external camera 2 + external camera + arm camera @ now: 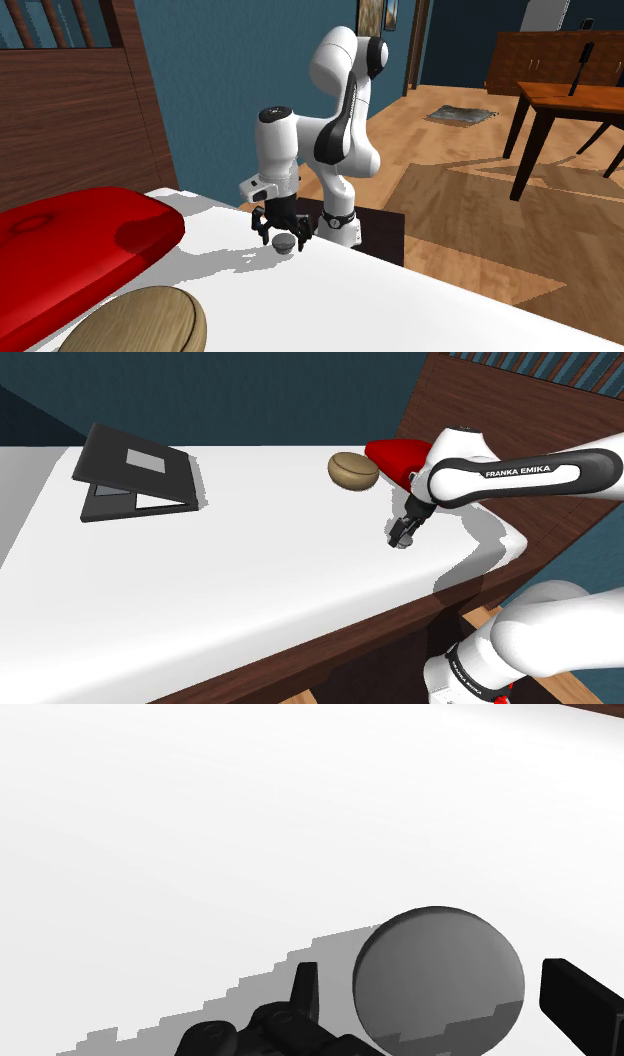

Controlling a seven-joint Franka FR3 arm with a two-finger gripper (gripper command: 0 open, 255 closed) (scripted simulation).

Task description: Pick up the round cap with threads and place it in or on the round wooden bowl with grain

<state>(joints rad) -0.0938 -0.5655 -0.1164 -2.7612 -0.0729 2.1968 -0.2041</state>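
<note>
Now the end effector hangs low over the bed, close to the edge on the side of the stand, and its fingers stand wide apart. Directly between them lies the round grey cap, flat on the white sheet. In the wrist view a small gap shows at each side, so nothing is held yet. The cap is round, so I judge no axis must be matched: only straight down, then close. The wooden bowl sits further along the bed, beside the red pillow at the head end.
</note>
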